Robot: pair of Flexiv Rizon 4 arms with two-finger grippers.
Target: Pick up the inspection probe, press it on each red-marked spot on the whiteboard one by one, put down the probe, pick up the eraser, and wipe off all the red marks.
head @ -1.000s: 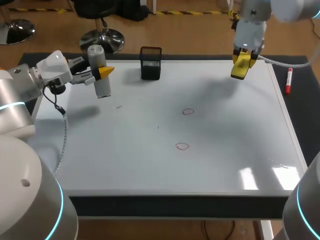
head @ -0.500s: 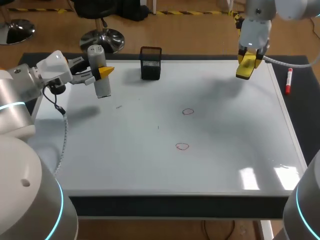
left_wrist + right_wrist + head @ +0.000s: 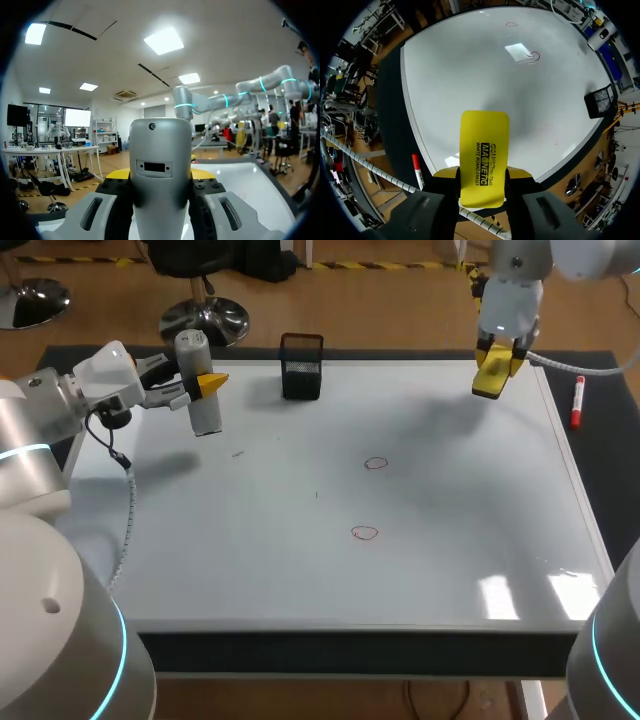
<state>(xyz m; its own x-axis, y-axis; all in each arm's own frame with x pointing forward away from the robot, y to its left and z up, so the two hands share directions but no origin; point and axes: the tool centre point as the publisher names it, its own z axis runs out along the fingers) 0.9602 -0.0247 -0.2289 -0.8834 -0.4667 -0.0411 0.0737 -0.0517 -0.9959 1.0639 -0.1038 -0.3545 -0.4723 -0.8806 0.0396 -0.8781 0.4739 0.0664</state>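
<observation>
The left gripper point(image 3: 207, 386) grips the probe point(image 3: 201, 405) above the far left of the whiteboard point(image 3: 300, 580); the right gripper point(image 3: 491, 368) grips the eraser point(image 3: 487, 380) near its far right corner. Pressing seems to be the step in hand: next, the probe must come down onto a red mark point(image 3: 375, 463).

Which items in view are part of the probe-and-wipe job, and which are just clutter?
Job:
- grey cylindrical inspection probe, held in left claw
- yellow rectangular eraser, held in right claw
- white whiteboard
- far red circle mark
- near red circle mark

Lying about:
- black mesh pen holder, at the board's far edge
- red marker pen, beside the board's right edge
</observation>
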